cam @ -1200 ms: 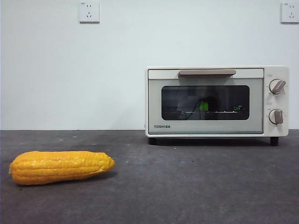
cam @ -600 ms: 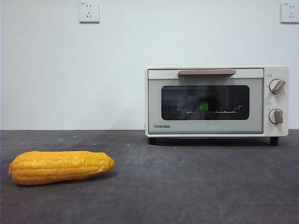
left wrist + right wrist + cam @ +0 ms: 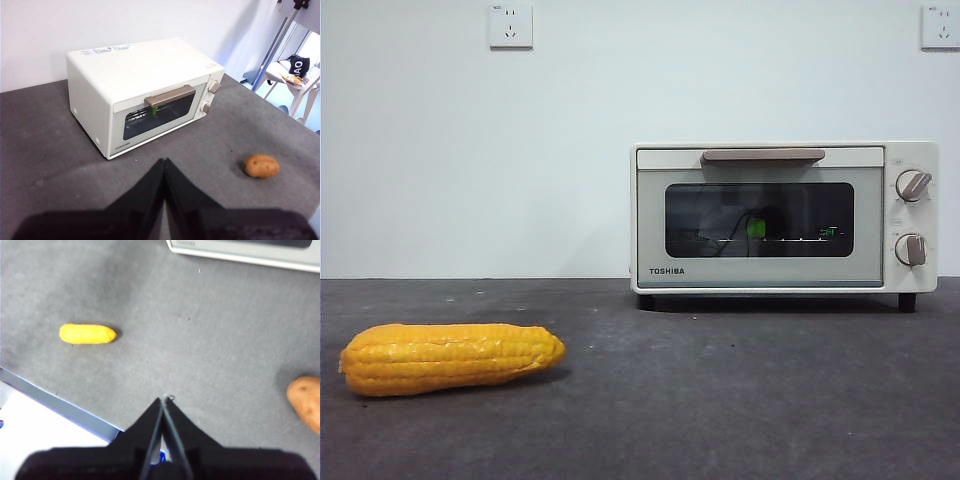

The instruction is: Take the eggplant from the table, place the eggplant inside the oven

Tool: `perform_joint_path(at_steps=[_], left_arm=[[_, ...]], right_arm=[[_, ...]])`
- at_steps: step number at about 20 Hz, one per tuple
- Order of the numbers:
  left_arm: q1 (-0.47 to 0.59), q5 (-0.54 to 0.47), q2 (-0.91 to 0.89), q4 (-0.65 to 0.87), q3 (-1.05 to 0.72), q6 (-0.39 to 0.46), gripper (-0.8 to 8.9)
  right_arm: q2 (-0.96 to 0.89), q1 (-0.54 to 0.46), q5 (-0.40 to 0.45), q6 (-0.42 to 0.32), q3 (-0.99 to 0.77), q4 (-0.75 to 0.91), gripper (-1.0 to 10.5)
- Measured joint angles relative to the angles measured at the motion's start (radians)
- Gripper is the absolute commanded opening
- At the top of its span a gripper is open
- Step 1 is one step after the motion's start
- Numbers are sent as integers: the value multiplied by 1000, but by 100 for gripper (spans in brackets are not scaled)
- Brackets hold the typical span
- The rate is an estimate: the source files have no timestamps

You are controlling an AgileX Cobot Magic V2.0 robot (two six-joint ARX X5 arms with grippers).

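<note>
The tabletop point(image 3: 740, 400) is dark grey and matte. At 2 o'clock in the front view the oven point(image 3: 784, 218) stands on it with its door shut. Behind the dark glass a bright green bit shows, the eggplant's point(image 3: 756, 228) stem cap; its purple body cannot be made out. At 8 o'clock a corn cob point(image 3: 450, 357) lies flat, well apart from the oven. A potato point(image 3: 261, 166) lies near the oven's knob side. The left pincer point(image 3: 164, 172) hangs with jaws closed on nothing, above bare tabletop before the oven. The right pincer point(image 3: 163, 410) is likewise closed and empty, between corn and potato.
</note>
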Motion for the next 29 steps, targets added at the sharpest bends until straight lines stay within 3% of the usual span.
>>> perform_joint_path(at_steps=[6,8,15,19,25,29], left_arm=[[0,-2,3,1,0,25,-4],[23,-53,-5,1,0,63,-4],[233,-79,-217,2,0,134,-4],[371,-81,-374,10,-23,231,-4],[479,-81,-551,66,-245,303,-4],[492,-81,-701,210,-560,286,-4]], right_arm=[[134,0,3,0,0,8,1],[182,0,3,0,0,8,1],[306,0,4,0,0,10,1],[335,0,4,0,0,24,1],[335,0,4,0,0,154,1],[335,0,4,0,0,304,1]])
